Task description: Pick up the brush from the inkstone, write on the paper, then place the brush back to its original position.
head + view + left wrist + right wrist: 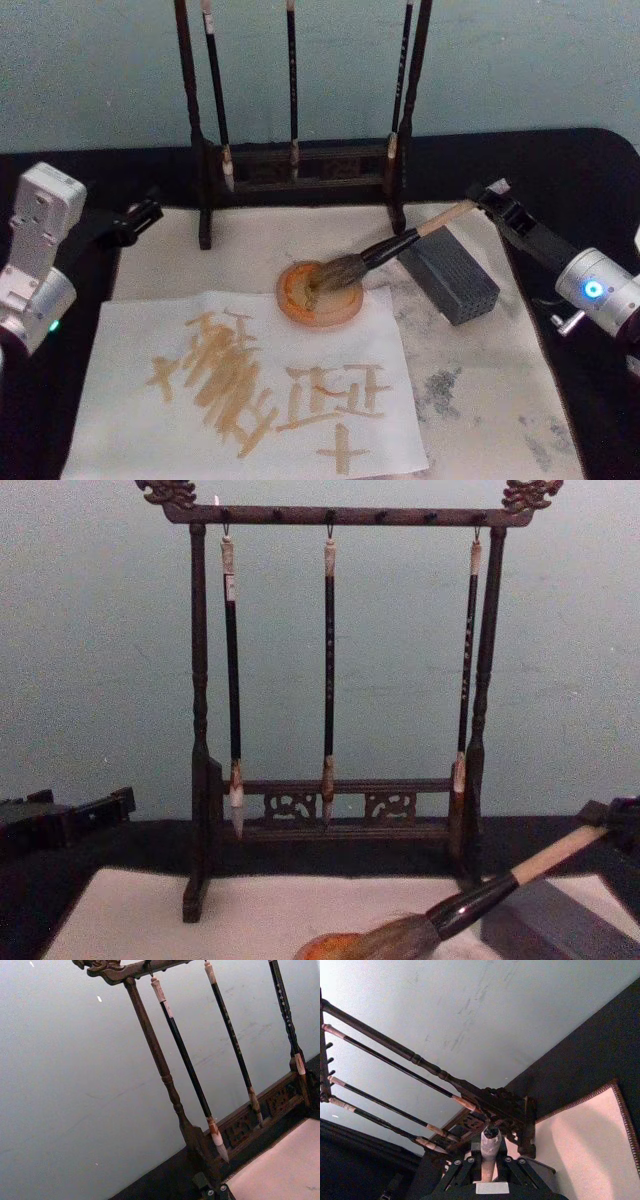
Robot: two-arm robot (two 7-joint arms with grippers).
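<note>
The brush (pixel 385 250) lies slanted, its bushy bristles resting in the round orange inkstone (pixel 345 312) and its black shaft leaning on a grey block (pixel 450 275). My right gripper (pixel 487 197) is at the back right, shut on the pale end of the handle. In the right wrist view the handle (pixel 488 1152) sits between the fingers of that gripper (pixel 488 1160). From the chest the brush (pixel 470 900) rises toward the right gripper (pixel 612 828). The paper (pixel 300 340) lies in front of the inkstone and carries tan brush strokes. My left gripper (pixel 140 215) is parked at the left.
A dark wooden stand (pixel 300 170) with three slim hanging brushes (pixel 328 660) stands behind the inkstone. An off-white felt mat (pixel 500 400) lies under the paper on the black table. The left gripper (pixel 90 815) hovers beside the mat's left edge.
</note>
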